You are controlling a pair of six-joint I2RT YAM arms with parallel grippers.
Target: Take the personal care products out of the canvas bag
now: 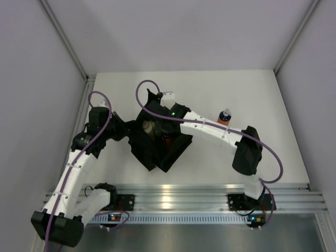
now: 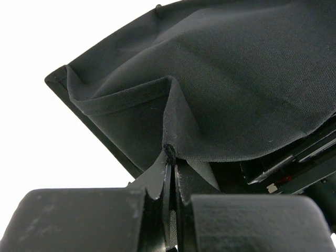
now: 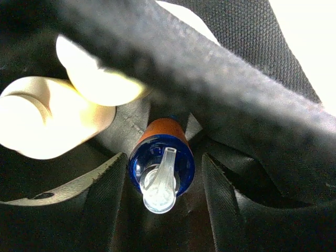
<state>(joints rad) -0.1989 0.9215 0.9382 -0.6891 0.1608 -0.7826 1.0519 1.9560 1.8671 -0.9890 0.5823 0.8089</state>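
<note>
A white table (image 1: 273, 157) sits between plain grey walls (image 1: 184, 31), with an aluminium rail (image 1: 178, 191) along its near edge under both arm bases. The black canvas bag (image 1: 152, 152) lies slumped mid-table between the two tools.

The left gripper (image 2: 170, 173) is pressed together on a fold of the bag's rim, and the fabric fans out ahead of and above its fingers.

The right gripper (image 3: 164, 156) is down inside the bag with its fingers (image 3: 107, 202) spread. An orange bottle (image 3: 161, 168) with a dark-blue band and pale cap stands between them, just beside each pad. A thin gap shows on the right side, but contact on the left cannot be told.

Ahead and to the left of this tool lie a beige bottle (image 3: 52, 121) and a pale yellowish bottle (image 3: 100, 79), touching each other. A blurred black strap (image 3: 210, 68) crosses above the tool, hiding part of the interior.

A second orange bottle (image 1: 224, 116) stands upright on the table outside the bag, just beyond the right forearm.
</note>
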